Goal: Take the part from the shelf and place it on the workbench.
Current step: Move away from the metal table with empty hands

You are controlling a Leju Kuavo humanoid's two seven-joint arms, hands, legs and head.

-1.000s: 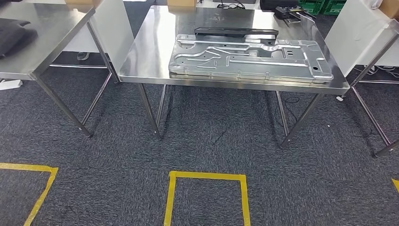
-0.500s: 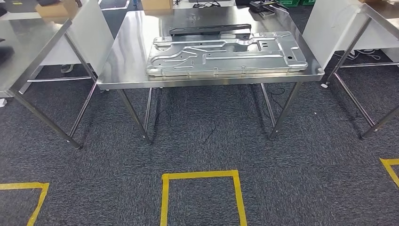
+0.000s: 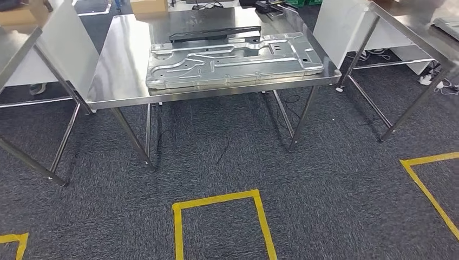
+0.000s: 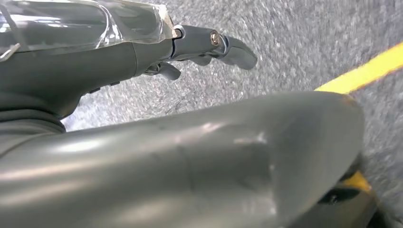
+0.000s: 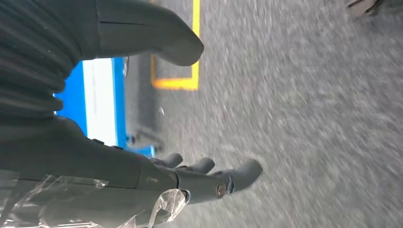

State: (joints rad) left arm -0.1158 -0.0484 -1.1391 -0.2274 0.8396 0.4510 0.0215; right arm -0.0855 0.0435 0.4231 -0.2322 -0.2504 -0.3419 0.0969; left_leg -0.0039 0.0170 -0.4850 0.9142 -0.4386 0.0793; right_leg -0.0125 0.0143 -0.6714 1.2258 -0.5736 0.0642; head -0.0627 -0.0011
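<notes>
A large stamped silver metal part [image 3: 233, 59] lies flat on a steel workbench [image 3: 122, 70] ahead of me in the head view. A long black part [image 3: 214, 33] lies just behind it on the same top. My left hand [image 4: 142, 52] hangs over the grey carpet, its fingers [image 4: 223, 45] stretched out and holding nothing. My right hand [image 5: 109, 161] also hangs above the carpet, thumb [image 5: 157, 38] apart from the fingers [image 5: 223, 178], with nothing in it.
Steel tables stand on the left [image 3: 16, 49] and the right [image 3: 417, 27], with white panels [image 3: 65, 38] between them and the workbench. Yellow tape marks a square [image 3: 216, 200] on the carpet before the workbench, and another tape line [image 3: 427, 184] lies at the right.
The whole picture has shifted: the camera has turned right, so the workbench sits further left and higher, and more of the right-hand table has come into view. The parts lie as before.
</notes>
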